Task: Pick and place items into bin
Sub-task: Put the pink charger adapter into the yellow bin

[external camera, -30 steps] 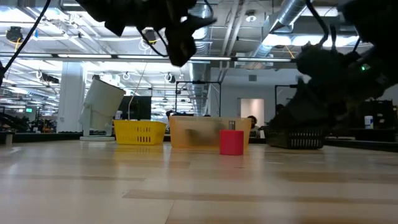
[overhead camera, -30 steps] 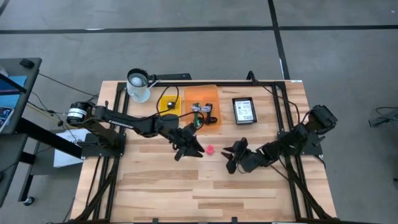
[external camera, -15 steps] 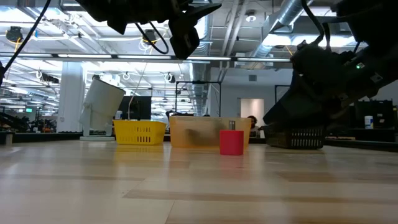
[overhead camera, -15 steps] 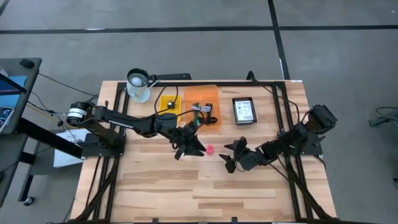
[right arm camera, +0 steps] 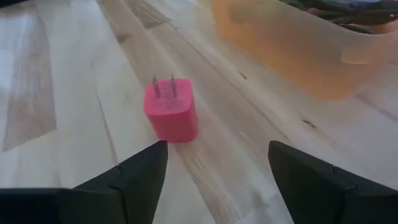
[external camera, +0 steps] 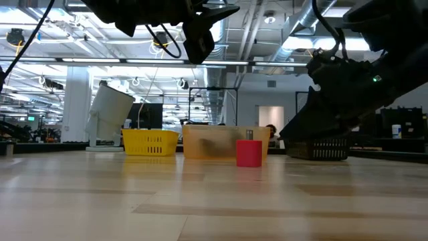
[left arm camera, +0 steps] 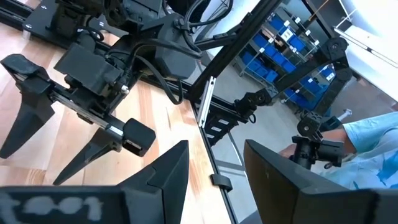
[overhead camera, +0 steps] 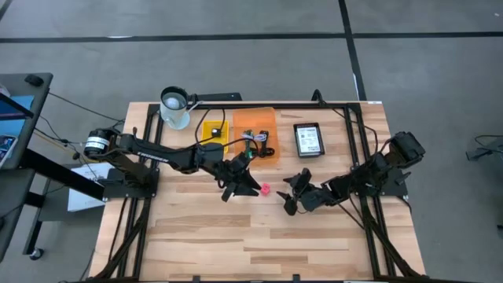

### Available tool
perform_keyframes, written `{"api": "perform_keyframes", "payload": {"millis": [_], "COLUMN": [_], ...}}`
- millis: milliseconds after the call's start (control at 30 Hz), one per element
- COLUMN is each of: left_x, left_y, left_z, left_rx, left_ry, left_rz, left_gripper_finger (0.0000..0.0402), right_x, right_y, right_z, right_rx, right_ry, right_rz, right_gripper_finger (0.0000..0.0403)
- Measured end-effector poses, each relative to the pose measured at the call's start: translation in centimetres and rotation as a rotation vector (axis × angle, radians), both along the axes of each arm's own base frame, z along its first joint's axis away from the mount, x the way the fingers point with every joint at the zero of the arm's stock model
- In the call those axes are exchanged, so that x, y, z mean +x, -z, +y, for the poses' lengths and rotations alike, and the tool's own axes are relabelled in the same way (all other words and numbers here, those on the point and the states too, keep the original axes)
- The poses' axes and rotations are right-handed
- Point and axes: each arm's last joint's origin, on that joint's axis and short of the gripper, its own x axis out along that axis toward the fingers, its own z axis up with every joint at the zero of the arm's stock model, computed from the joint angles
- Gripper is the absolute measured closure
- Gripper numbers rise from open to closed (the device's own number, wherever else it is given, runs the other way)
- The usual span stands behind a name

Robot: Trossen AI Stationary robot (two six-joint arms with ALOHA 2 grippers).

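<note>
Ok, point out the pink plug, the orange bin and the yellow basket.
pink plug (right arm camera: 171,115), right wrist view, on its body.
orange bin (overhead camera: 265,122), high view, bare floor inside.
yellow basket (external camera: 150,142), low view, front wall.

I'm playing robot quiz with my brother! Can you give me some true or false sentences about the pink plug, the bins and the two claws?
1. The small pink plug block lies on the bare wooden table. True.
2. The pink plug is already inside the see-through orange bin. False: it sits on the table in front of that bin.
3. The right gripper is open, with the plug ahead of its fingers. True.
4. The left gripper is holding the plug. False: it hovers above the table near the plug, holding nothing.
5. A yellow basket stands beside the orange bin. True.
6. The plug's metal prongs point down into the table. False: they point up.
</note>
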Motion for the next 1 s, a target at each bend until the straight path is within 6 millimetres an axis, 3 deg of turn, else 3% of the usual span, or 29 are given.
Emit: {"api": "perform_keyframes", "payload": {"millis": [267,500,667,1000], "left_x": [0.0,-0.1,-0.1,-0.1], "left_y": [0.1,0.3,0.3,0.5], "left_z": [0.0,0.0,0.0,0.0], "left_rx": [0.009,0.009,0.009,0.009], "left_ry": [0.002,0.006,0.006,0.008], "left_rz": [0.0,0.025,0.028,0.05], "left_gripper_finger": [0.0258,0.0258,0.0258,0.0258], "right_x": [0.3,2.3,3.3,3.7], "right_y": [2.4,4.3,4.8,4.8], "right_z": [0.9,3.1,4.3,4.1], "right_rx": [0.026,-0.063,-0.101,-0.102], "right_ry": [-0.011,0.009,0.043,0.045], "right_rz": [0.072,0.076,0.044,0.038], "right_gripper_finger": [0.0127,0.0126,0.0126,0.0126]}}
